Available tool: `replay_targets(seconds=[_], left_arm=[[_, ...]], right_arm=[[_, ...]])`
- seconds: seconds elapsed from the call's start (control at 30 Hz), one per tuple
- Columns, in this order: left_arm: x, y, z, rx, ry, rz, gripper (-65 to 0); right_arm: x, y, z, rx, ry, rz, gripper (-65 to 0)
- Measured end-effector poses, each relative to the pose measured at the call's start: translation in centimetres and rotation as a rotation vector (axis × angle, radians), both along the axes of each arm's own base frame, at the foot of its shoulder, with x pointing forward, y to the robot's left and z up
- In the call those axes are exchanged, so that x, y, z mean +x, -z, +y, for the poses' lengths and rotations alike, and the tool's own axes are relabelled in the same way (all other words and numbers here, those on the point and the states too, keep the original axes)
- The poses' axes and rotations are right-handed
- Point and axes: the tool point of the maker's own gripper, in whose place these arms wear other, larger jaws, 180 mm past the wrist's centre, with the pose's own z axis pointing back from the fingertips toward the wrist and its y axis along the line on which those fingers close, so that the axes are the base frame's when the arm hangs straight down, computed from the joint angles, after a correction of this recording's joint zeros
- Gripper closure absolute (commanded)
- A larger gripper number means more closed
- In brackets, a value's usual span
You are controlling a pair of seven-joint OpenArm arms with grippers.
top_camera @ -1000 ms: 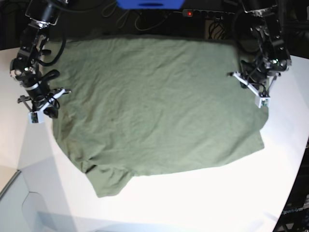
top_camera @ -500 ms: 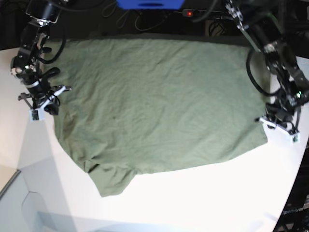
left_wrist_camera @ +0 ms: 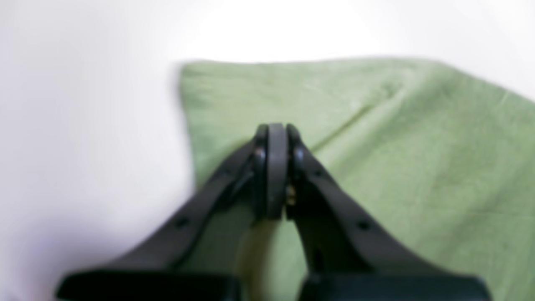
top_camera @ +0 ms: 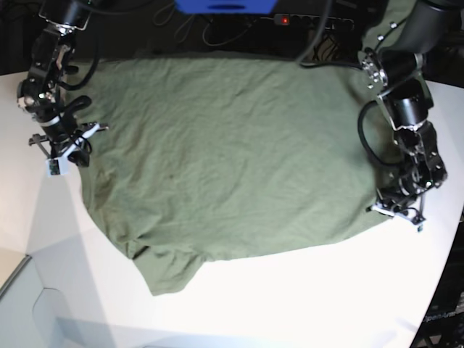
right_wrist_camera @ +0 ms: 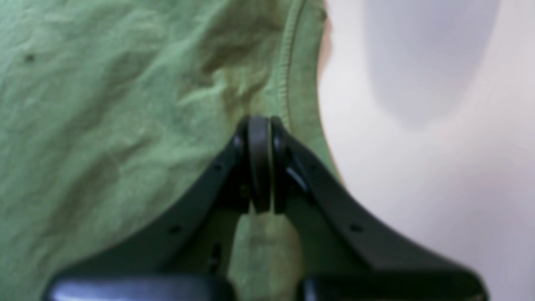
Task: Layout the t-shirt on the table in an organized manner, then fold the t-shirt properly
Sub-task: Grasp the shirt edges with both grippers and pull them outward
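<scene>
The t-shirt (top_camera: 232, 159) lies spread on the table (top_camera: 304, 297), wrinkled, one sleeve bunched at the near edge. Right gripper (right_wrist_camera: 260, 125), jaws pressed together, sits over the stitched hem on the shirt's side edge; whether cloth is pinched cannot be told, though fabric shows between the finger arms. Left gripper (left_wrist_camera: 273, 129), jaws likewise pressed together, sits over the cloth near a corner (left_wrist_camera: 186, 69) of the shirt; a grip there is equally uncertain. Likely risks: if only one layer or no cloth is caught, a pull would slip free and leave the corner slack; uneven tension between arms could skew the shirt or drag it towards the table's edge
</scene>
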Motion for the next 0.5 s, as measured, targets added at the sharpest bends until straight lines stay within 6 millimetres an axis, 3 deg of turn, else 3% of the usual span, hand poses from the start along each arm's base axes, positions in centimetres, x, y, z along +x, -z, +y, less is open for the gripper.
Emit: replay_targets(seconds=[0.13, 0.37, 0.5], left_arm=[[0.5, 1.1, 0.2, 0.002, -0.007, -0.045, -0.1], [-0.2, 0.8, 5.4, 0.117, -0.025, -0.066, -0.1], [0.3, 0.0, 6.1, 0.174, -0.004, -0.044, -0.1]], right_arm=[[0.1, -0.1, -0.1, -0.001, 0.003, -0.004, 0.0], [0.1, -0.2, -0.3, -0.006, 0.002, -0.004, 0.0], [0.1, -0.1, -0.2, -0.004, 0.001, -0.002, 0.0]])
